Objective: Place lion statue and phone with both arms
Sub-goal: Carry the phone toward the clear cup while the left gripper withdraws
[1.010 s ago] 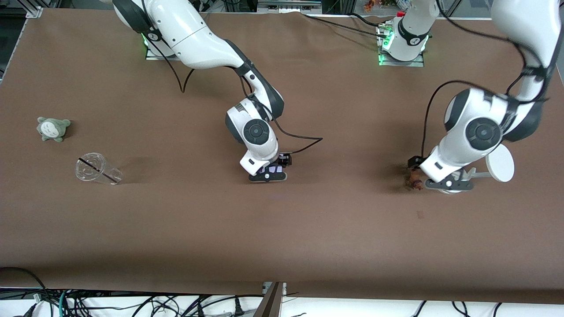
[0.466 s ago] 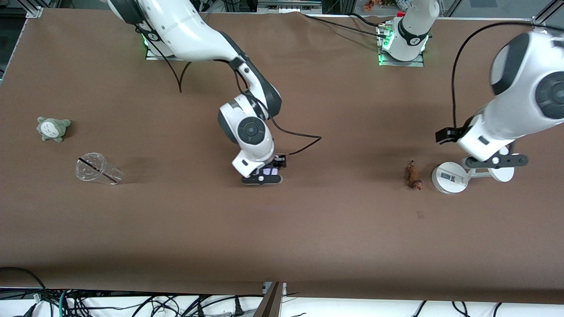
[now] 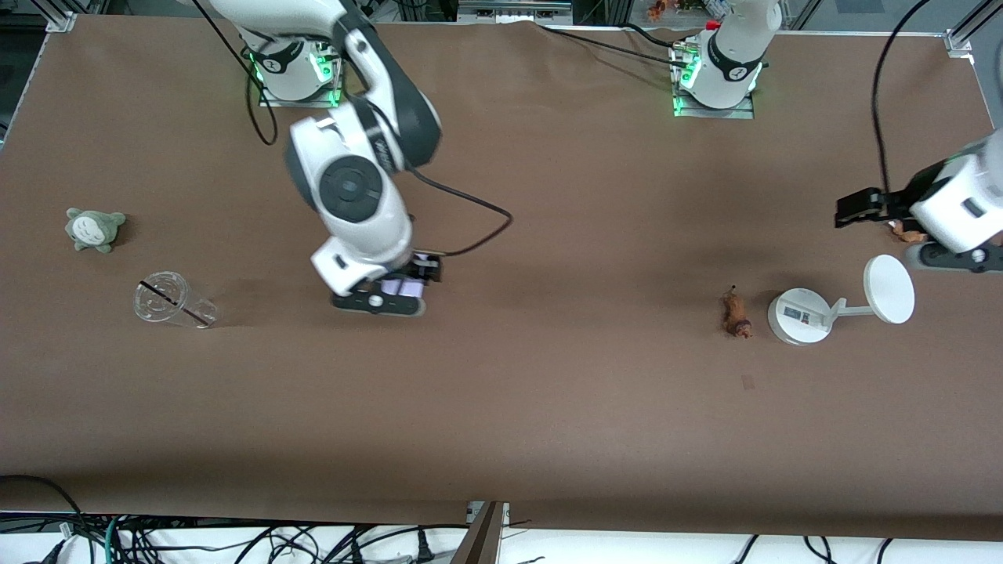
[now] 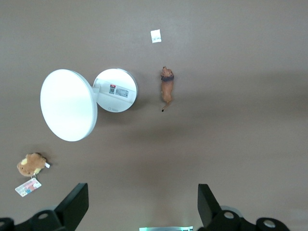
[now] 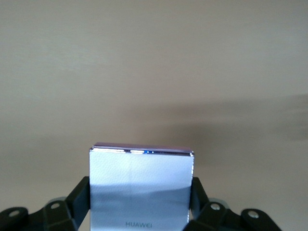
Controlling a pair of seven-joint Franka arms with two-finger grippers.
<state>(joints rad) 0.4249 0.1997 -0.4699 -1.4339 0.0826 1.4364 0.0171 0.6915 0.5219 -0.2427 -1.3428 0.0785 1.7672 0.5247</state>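
Note:
The lion statue [image 3: 735, 316] [image 4: 167, 88], small and orange-brown with a darker end, lies on the brown table beside the white stand's round base [image 3: 798, 316]. My left gripper [image 3: 954, 258] [image 4: 142, 204] hangs open and empty, high over the table's edge at the left arm's end, well away from the lion. The phone [image 5: 141, 187] [image 3: 398, 288], a pale lavender slab, is held up in the air by its two side edges in my right gripper [image 3: 385, 296] [image 5: 141, 199]. That gripper is shut on it over bare table, midway toward the right arm's end.
The stand's white disc [image 3: 889, 290] [image 4: 69, 104] juts toward the left arm's end. A tan plush with a tag [image 4: 31, 164] [image 3: 905, 231] lies under the left gripper. A clear cup [image 3: 172, 301] on its side and a grey-green plush [image 3: 94, 229] lie at the right arm's end.
The left gripper rose from the lion and swung toward the left arm's end, leaving it on the table. The right gripper lifted and carried the phone toward the right arm's end.

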